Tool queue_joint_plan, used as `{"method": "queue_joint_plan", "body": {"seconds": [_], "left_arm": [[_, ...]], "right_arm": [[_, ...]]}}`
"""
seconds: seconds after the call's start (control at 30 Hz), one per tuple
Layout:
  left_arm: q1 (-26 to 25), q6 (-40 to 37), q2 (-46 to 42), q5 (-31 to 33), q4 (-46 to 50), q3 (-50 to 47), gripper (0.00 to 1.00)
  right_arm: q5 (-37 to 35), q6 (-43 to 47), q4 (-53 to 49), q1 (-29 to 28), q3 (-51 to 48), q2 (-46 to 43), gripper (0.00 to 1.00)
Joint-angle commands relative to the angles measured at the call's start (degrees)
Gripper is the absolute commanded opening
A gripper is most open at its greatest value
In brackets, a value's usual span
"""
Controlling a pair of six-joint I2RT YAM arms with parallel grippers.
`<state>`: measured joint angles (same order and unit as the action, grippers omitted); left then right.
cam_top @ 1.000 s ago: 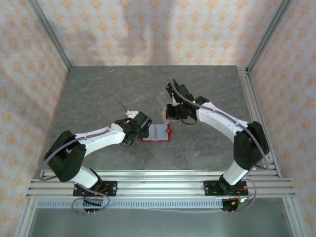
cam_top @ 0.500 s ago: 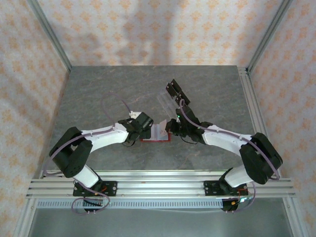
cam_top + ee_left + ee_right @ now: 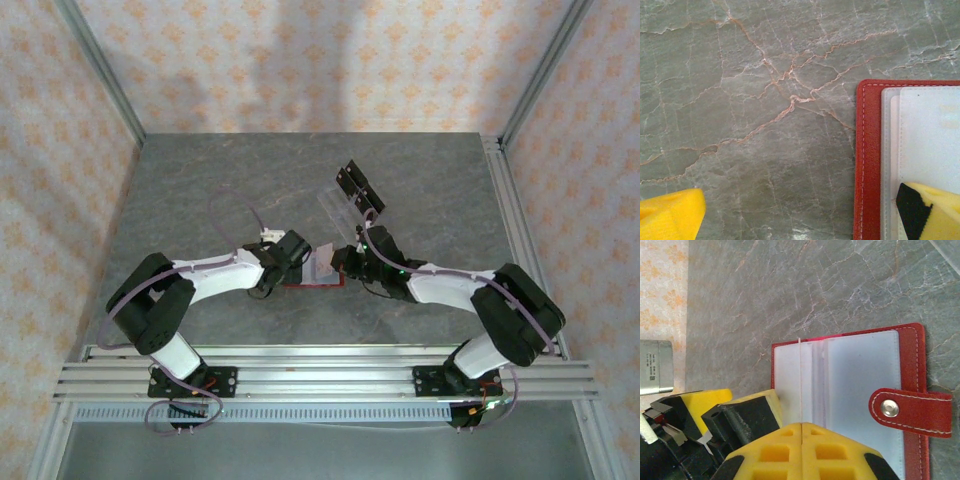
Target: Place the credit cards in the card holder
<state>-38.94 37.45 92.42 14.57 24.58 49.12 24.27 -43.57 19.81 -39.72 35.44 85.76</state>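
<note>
Worktop (image 3: 240, 190) carried the red card holder (image 3: 914, 365), lying open and flat between the 2 arms. Left gripper (image 3: 800, 212) jaws were spread wide, gripping nothing, with 1 tip over a pocketed card (image 3: 930, 140). Right gripper (image 3: 801, 427) jaws were clamped on 1 credit card (image 3: 800, 380), edge-on above the holder's fold.

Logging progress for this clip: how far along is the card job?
Done: the card holder lies open. In hand: the right gripper is shut on a card held edge-on over its sleeves, while one finger of the open left gripper rests on a page. Left: sliding that card in.
</note>
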Motion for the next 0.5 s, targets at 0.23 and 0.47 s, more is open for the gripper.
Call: {"method": "queue_joint_plan", "body": {"seconds": [0.23,0.47], "left_arm": [[0.54,1.48,1.69,2.42,2.75,-0.96,1.0],[0.57,1.83,1.55,2.6,3.01,-1.28,1.0]], "right_arm": [[0.88,-0.56,12.95,-0.35,-3.74,3.59,0.0],[1.36,-0.91,18.82,-0.35,-4.94,6.33,0.0]]}}
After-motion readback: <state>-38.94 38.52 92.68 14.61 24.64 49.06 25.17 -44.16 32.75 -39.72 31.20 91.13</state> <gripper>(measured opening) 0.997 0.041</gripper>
